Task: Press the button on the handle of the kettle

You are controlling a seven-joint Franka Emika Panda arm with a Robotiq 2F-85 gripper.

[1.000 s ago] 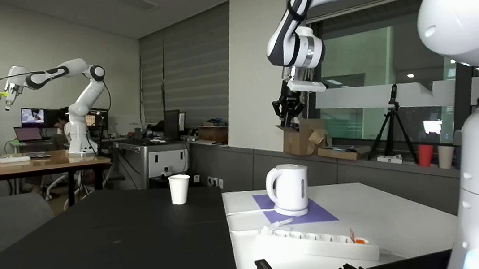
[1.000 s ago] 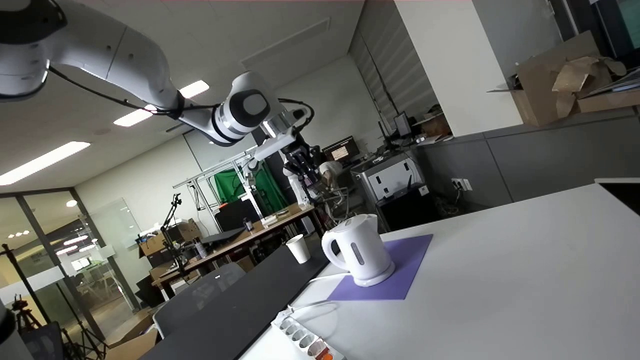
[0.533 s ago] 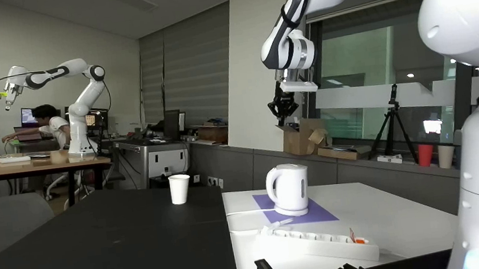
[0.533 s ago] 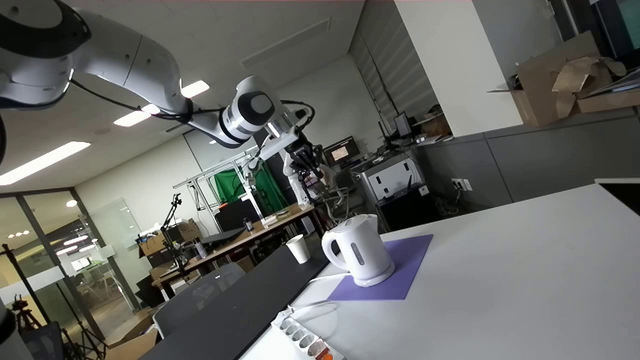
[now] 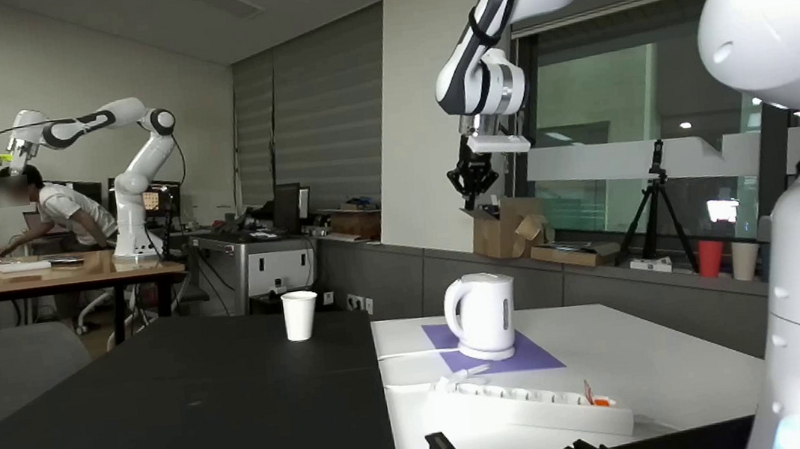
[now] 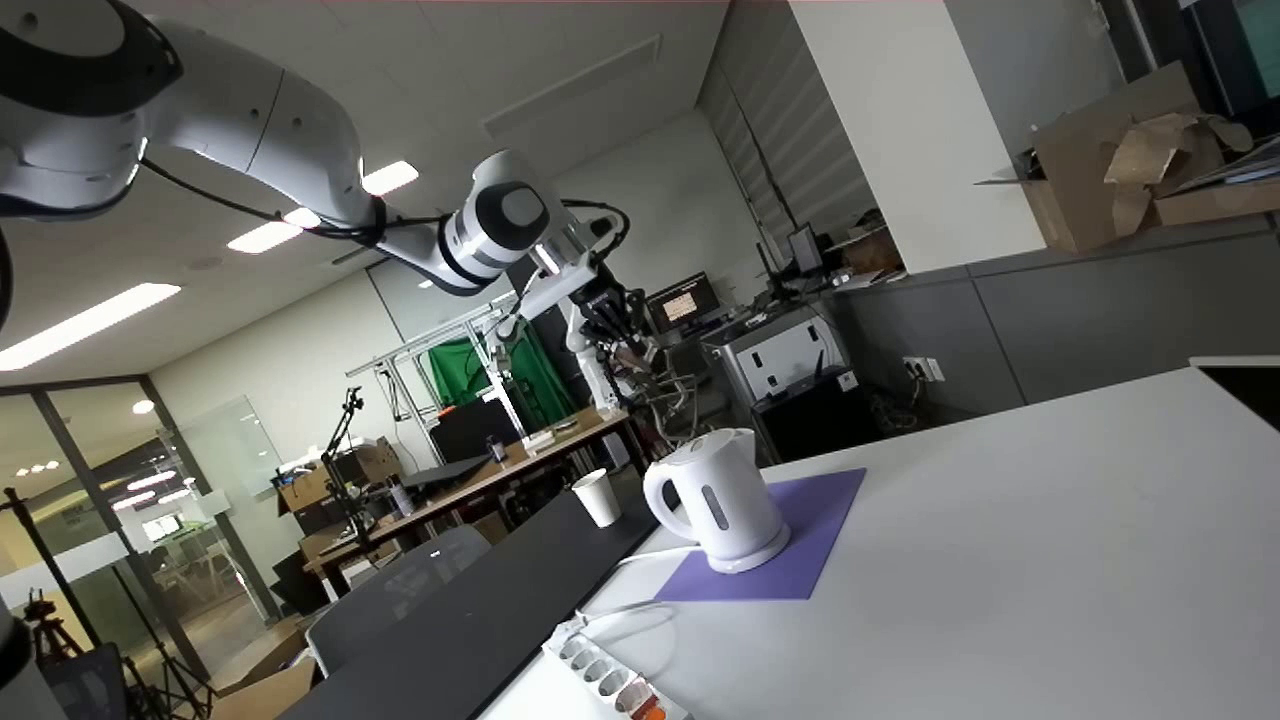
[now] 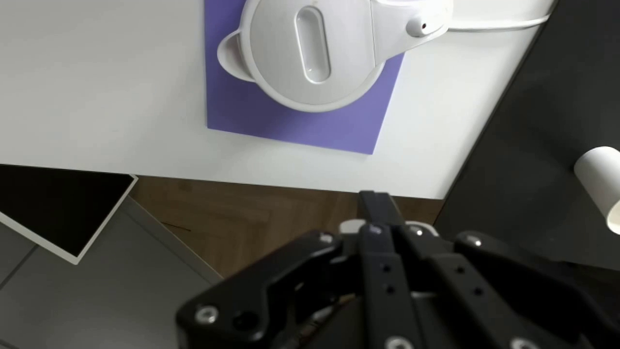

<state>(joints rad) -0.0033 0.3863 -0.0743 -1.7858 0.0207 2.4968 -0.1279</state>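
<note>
A white kettle (image 5: 493, 312) stands upright on a purple mat (image 5: 536, 357) on the white table; it also shows in an exterior view (image 6: 728, 505). The wrist view shows the kettle's lid (image 7: 278, 53) from above. Its handle points right there, with a small round button (image 7: 416, 27) with a dark dot on the handle's top. My gripper (image 7: 379, 195) is shut with its fingertips together and nothing between them. In both exterior views the gripper (image 5: 469, 201) hangs in the air, higher than the kettle and apart from it (image 6: 632, 348).
A white power strip (image 5: 533, 405) lies on the white table, with white cords near the kettle. A white paper cup (image 5: 300, 316) stands on the adjoining black table (image 5: 202, 405). Cardboard boxes (image 5: 509, 227) sit on the ledge behind. A person (image 5: 71, 209) is in the far background.
Since one second ago the arm and gripper have shifted slightly left in one exterior view and slightly down in another. Over the last half second they look still. The background person has moved.
</note>
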